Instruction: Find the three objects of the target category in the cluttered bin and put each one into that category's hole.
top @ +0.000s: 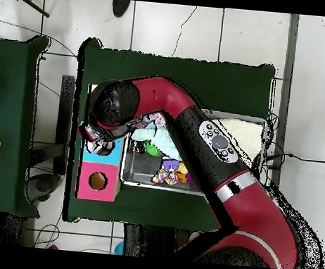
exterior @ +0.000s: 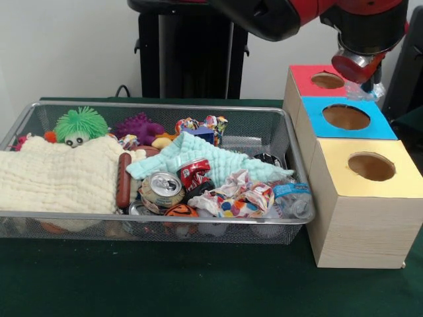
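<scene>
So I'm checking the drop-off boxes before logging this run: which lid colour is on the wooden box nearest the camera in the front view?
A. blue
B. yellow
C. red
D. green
B: in the front view the nearest wooden box has a yellow lid with a round hole, the blue-topped box sits behind it, and the red-topped box is farthest back.

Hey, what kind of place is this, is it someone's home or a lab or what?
Most likely a robotics lab. A red robot arm works at a green-covered table, with a wire bin of assorted clutter beside a row of coloured boxes with holes for sorting.
</scene>
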`<state>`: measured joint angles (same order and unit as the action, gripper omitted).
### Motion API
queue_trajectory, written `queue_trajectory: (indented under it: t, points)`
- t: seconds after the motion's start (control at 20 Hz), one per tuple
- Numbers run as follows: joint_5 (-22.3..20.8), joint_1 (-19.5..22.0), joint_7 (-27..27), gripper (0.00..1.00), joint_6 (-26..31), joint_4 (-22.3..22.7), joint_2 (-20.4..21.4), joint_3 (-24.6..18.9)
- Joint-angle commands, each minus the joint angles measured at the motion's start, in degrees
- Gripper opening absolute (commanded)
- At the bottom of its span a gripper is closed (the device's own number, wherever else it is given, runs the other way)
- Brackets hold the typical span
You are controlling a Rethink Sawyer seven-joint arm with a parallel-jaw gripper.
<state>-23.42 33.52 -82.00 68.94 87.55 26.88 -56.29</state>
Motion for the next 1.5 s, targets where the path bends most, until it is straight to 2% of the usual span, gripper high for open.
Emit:
queue_trajectory:
  t: [0.05, 0.65, 1.5]
  points:
    - [-0.92, -0.92, -2.26, 0.0, -5.62, 2.71, -0.65, 4.16]
    - [-0.09, -2.1, -2.3, 0.0, -6.39, 2.71, -0.2, 5.65]
    - [-1.31, -3.32, -2.84, 0.0, -8.47, 3.65, -0.43, 7.42]
